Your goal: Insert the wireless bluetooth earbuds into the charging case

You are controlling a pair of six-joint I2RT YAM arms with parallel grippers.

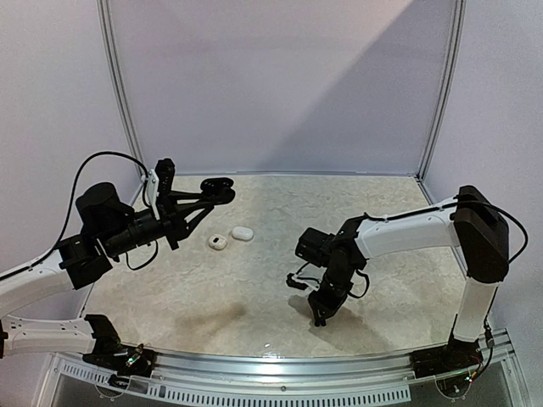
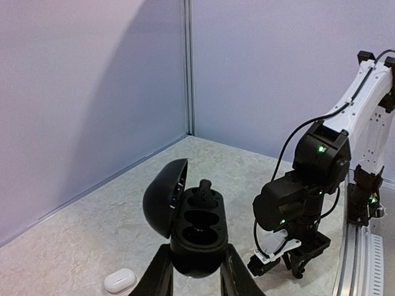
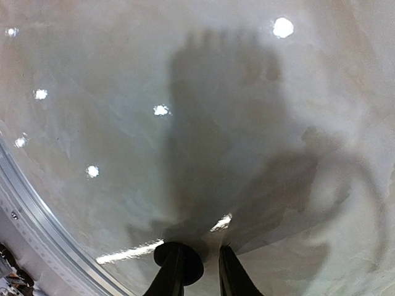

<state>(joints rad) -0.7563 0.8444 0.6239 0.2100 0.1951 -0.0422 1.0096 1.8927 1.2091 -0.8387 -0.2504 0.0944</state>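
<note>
Above marbled table (image 1: pixel 212 292), left hand (image 2: pixel 196 259) grips open charging case (image 2: pixel 199 229).

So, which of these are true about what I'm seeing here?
1. The left gripper holds up a black case with its lid open. True.
2. Both slots of that case are filled. False: one black earbud sits in the far slot, and the near slot looks empty.
3. Two small white cases lie on the table. True.
4. The right gripper points up at the ceiling. False: it points down, close over the table.
</note>
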